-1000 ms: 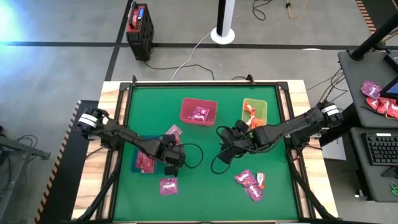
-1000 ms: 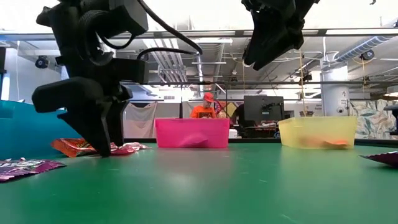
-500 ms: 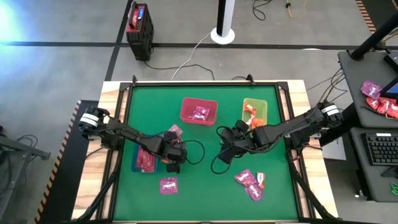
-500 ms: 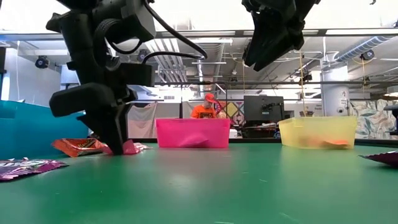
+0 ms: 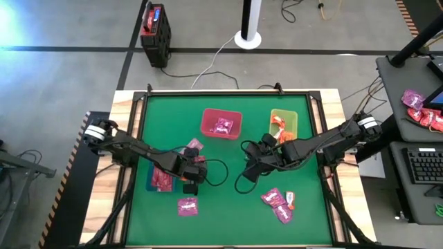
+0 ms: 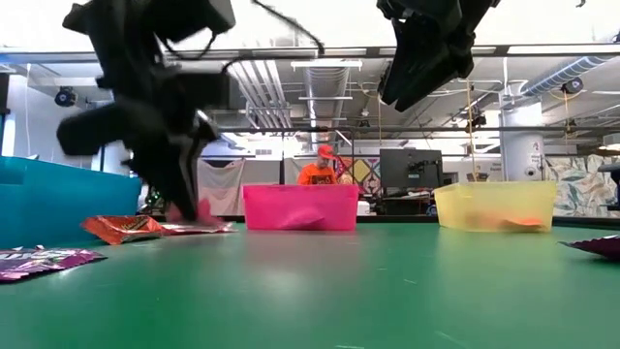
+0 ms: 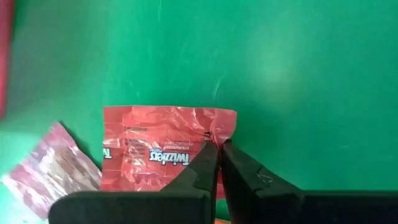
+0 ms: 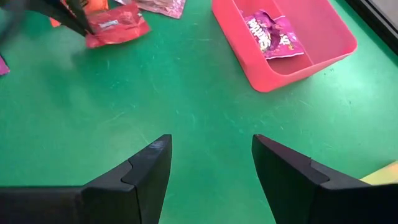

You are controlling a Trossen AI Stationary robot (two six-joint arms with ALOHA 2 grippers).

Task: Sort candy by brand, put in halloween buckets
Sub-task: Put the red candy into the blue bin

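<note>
The left tool [image 7: 219, 163] is pinched shut on one edge of a flat red crinkly Twizzlers packet [image 7: 163, 154], near the dark blue plastic bin [image 5: 168, 181] on the green table [image 5: 228, 207]. The packet is best lifted slowly, since so thin an edge hold could slip, then released over the blue bin. The right tool [image 8: 210, 165] hangs half open and empty near the pink-red plastic bin [image 8: 323, 53].

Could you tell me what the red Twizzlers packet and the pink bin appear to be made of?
The red Twizzlers packet, pinched at its edge by the left gripper, looks like thin glossy plastic film: it is crinkled and catches the light. The pink bin seems to be moulded plastic with smooth, faintly shiny walls.
</note>
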